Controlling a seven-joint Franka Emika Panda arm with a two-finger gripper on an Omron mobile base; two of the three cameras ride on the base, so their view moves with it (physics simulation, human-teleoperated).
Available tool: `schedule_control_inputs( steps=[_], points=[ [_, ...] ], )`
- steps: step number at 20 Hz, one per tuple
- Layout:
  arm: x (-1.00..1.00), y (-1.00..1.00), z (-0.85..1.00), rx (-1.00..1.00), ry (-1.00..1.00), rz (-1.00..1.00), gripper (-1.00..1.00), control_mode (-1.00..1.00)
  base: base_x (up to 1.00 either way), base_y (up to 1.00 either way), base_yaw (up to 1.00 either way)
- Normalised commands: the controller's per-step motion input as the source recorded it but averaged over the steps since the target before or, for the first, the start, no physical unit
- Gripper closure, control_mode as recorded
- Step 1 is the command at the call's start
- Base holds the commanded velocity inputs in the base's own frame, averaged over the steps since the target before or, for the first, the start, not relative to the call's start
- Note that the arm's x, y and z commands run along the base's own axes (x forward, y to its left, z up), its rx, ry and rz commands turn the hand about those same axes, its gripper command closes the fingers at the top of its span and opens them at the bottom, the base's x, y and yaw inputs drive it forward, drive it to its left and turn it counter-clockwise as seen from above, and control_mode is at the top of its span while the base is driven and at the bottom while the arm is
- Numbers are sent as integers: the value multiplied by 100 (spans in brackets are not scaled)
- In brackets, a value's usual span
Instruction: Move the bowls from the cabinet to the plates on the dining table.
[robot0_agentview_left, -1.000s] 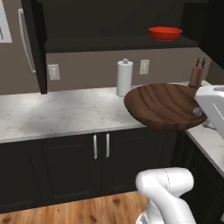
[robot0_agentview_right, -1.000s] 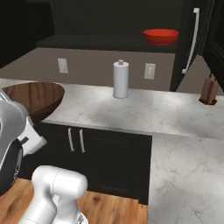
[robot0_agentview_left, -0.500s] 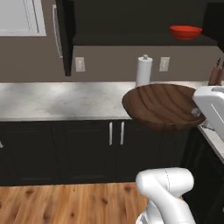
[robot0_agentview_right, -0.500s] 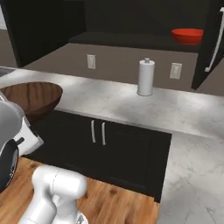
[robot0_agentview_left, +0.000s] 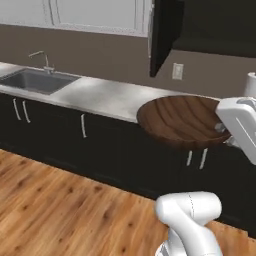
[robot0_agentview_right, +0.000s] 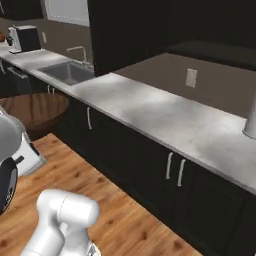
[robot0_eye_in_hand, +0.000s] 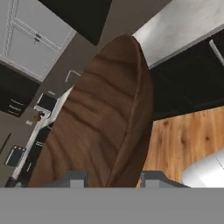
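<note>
Jaws gripping the rim of the big brown wooden bowl (robot0_agentview_left: 182, 121), held level above the wood floor (robot0_agentview_left: 55, 210), near the grey counter (robot0_agentview_left: 107, 97) and sink (robot0_agentview_left: 40, 81), no writing to read

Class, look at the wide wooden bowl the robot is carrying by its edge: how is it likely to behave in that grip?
The wooden bowl looks rigid, so it should hold its shape rather than flex. The tool pinches only its rim, with most of the wide bowl sticking out sideways, so it may tend to droop or pivot. Its smooth, streaked surface could let it slip if jolted.

Marble counter (robot0_agentview_left: 107, 97), sink (robot0_agentview_left: 40, 81), wood floor (robot0_agentview_left: 60, 210).
</note>
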Motion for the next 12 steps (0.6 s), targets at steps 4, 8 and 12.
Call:
schedule_control_inputs(
  steps=[4, 8, 12],
  points=[
    [0, 0, 0, 0, 0, 0, 100, 100, 0, 47, 75],
    [0, 0, 0, 0, 0, 0, 100, 100, 0, 45, 69],
    [0, 0, 0, 0, 0, 0, 100, 100, 0, 41, 62]
  ],
)
